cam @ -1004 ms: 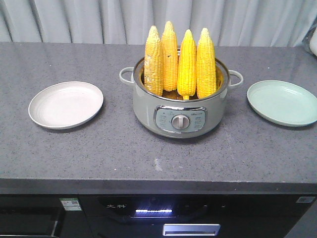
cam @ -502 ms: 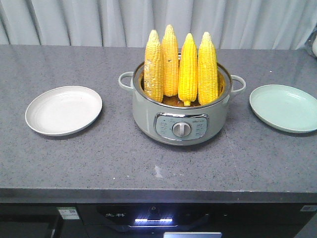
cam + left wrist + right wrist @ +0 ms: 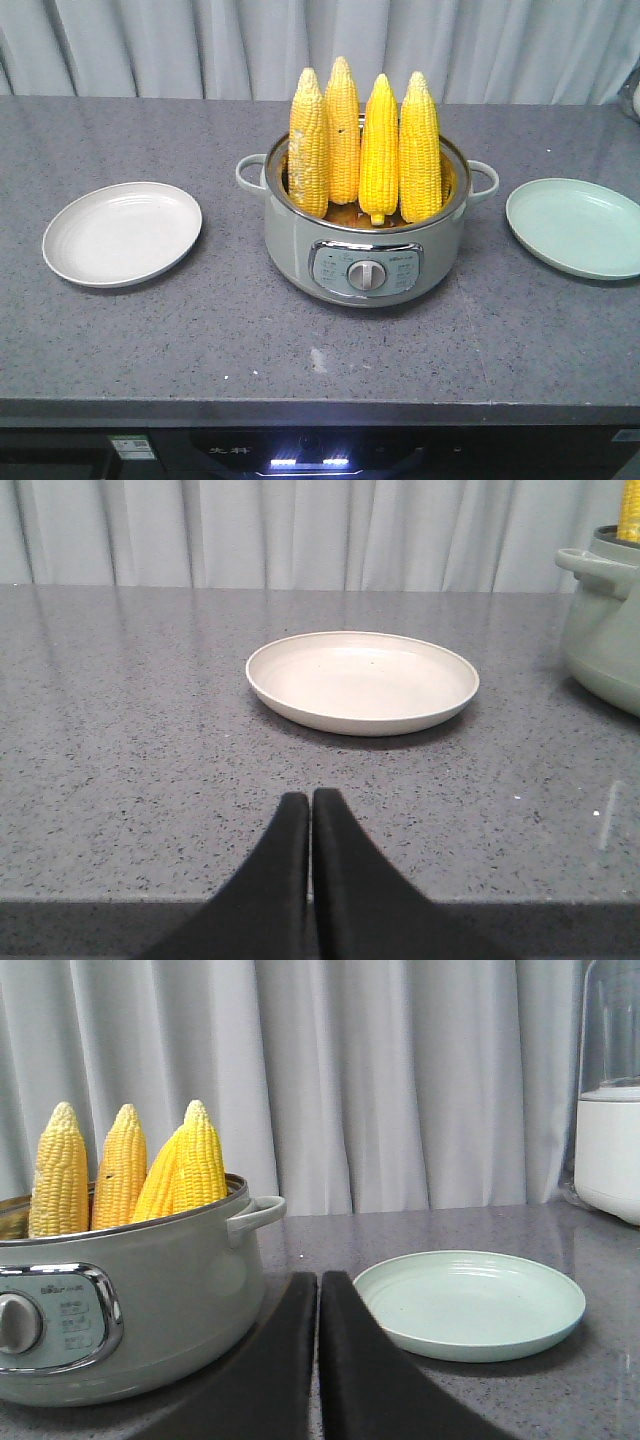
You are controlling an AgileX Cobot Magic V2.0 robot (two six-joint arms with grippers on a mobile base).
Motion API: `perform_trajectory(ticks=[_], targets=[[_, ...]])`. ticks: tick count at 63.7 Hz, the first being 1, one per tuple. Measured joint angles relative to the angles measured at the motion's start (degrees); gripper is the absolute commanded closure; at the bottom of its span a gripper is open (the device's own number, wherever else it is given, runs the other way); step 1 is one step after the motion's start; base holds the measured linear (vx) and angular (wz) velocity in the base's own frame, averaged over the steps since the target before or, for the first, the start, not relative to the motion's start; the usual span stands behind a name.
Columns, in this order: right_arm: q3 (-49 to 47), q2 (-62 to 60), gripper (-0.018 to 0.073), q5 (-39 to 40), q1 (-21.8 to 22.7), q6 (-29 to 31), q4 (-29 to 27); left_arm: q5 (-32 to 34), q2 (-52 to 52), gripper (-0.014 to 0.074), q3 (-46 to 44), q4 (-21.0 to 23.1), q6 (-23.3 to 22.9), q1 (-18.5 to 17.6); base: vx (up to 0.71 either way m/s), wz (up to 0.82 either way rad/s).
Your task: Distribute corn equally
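Note:
Several yellow cobs of corn [image 3: 364, 146] stand upright, tips up, in a grey-green electric pot [image 3: 365, 250] at the middle of the counter; they also show in the right wrist view [image 3: 120, 1170]. A white plate [image 3: 122, 232] lies left of the pot and a pale green plate [image 3: 577, 226] lies to its right. My left gripper [image 3: 311, 800] is shut with nothing in it, low at the counter's front edge before the white plate [image 3: 362, 680]. Also shut and holding nothing, my right gripper [image 3: 318, 1280] sits between the pot [image 3: 150, 1300] and the green plate [image 3: 470, 1302]. Neither gripper shows in the front view.
Grey curtains hang behind the speckled grey counter [image 3: 320, 350]. A white appliance [image 3: 608, 1150] stands at the far right back. The pot has side handles [image 3: 250, 172] and a front dial [image 3: 366, 275]. Below the counter's front edge is a dark appliance panel [image 3: 310, 455].
The front view has tilted up a little: the pot, plates and counter edge sit lower in the picture than a second ago. The corn and plates lie as before.

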State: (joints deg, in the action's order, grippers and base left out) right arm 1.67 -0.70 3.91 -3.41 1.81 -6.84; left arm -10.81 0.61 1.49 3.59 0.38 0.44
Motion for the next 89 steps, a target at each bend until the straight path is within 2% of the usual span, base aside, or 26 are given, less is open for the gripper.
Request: perform_trajectory(ticks=[89], targets=[[0.00, 0.00, 0.0562, 0.00, 0.00, 0.00, 0.00, 0.00, 0.00, 0.0603, 0.00, 0.00, 0.00, 0.00, 0.03, -0.01]])
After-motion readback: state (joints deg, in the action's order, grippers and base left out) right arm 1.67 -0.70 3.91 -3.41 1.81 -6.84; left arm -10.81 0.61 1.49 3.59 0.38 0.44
